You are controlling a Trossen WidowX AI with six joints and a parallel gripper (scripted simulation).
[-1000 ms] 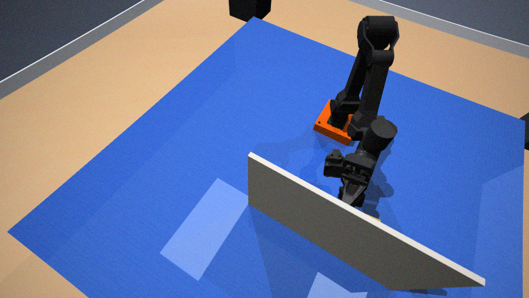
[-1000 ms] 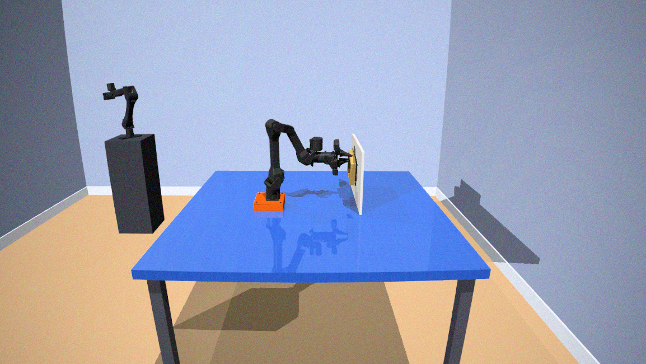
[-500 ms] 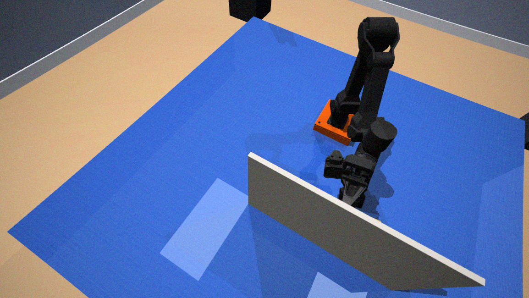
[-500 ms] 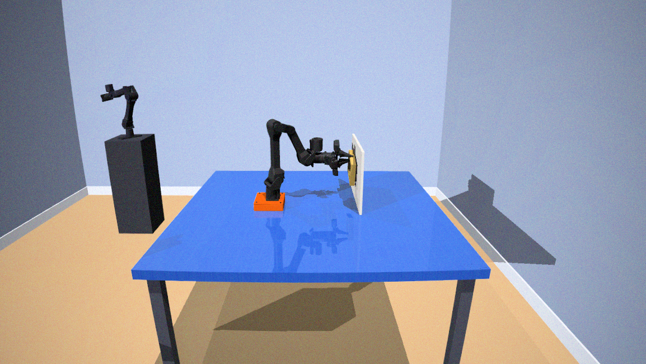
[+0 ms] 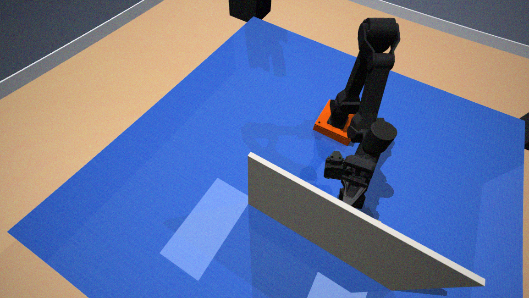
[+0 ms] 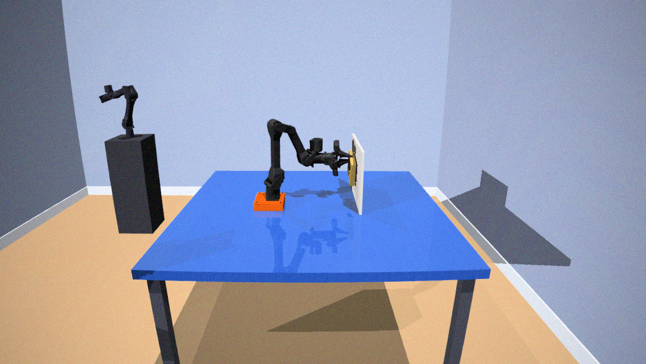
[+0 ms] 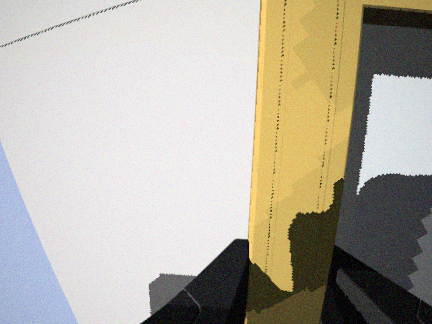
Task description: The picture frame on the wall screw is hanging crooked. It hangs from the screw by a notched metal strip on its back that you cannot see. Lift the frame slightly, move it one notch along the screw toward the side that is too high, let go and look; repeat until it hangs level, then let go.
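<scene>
The gripper [image 5: 351, 203] [image 6: 350, 158] [image 7: 282, 254] is narrowed onto 1 bar of the gold picture frame [image 6: 351, 177] [image 7: 305, 125], its 2 black fingers standing on opposite sides of the bar, 1 at the outer edge and 1 at the inner. In the exterior view they meet the frame in its upper part.

The frame is in front of the white panel [image 5: 333, 229] [image 6: 360, 180] [image 7: 135, 150], on the side facing the arm, above the desk [image 5: 148, 166] [image 6: 293, 255], nearer the right edge than the left as the exterior view has it, and closer to the far edge than to the near corners. In the wrist view the held bar runs almost straight up with a slight lean, and 2 fine dotted lines follow its length (a dark, jagged shadow covers its lower part). Inside the frame is a dark grey area with a pale patch. Whether the frame is level I cannot tell; the panel hides nearly all of it from the top view.

The orange base [image 5: 319, 126] [image 6: 258, 206] sits left of the panel, well apart from the desk's near edge.
</scene>
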